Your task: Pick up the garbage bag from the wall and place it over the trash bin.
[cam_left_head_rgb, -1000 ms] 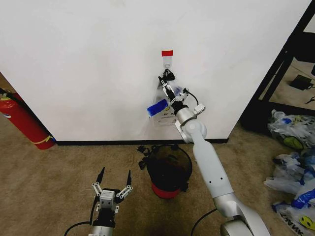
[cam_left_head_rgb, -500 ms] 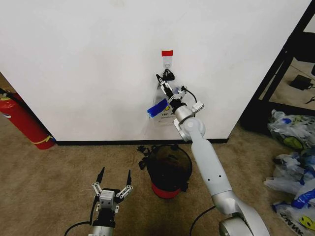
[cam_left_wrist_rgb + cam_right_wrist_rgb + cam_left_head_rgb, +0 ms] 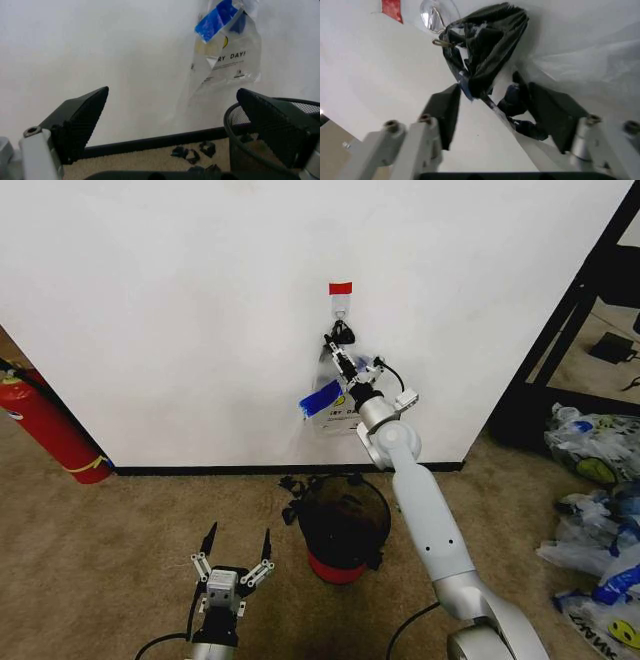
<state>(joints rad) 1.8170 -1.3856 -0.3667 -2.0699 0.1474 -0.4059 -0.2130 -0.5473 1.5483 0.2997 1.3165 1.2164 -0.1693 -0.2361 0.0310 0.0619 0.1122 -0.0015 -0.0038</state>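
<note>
Nearest the camera, the left gripper hovered low over the tan carpet, its black fingers spread wide apart and holding nothing. Just beyond it stood the trash bin, a dark mesh body on a red base, close to the black baseboard. Off to the left, a red fire extinguisher leaned against the wall, and heaped smiley bags lay at the right edge. Farther on, the right arm reached up to the wall, where the garbage bag hung from a small hook below a red tape strip. The right gripper sat at the bag's bunched top, its fingers parted with the black handles between them.
</note>
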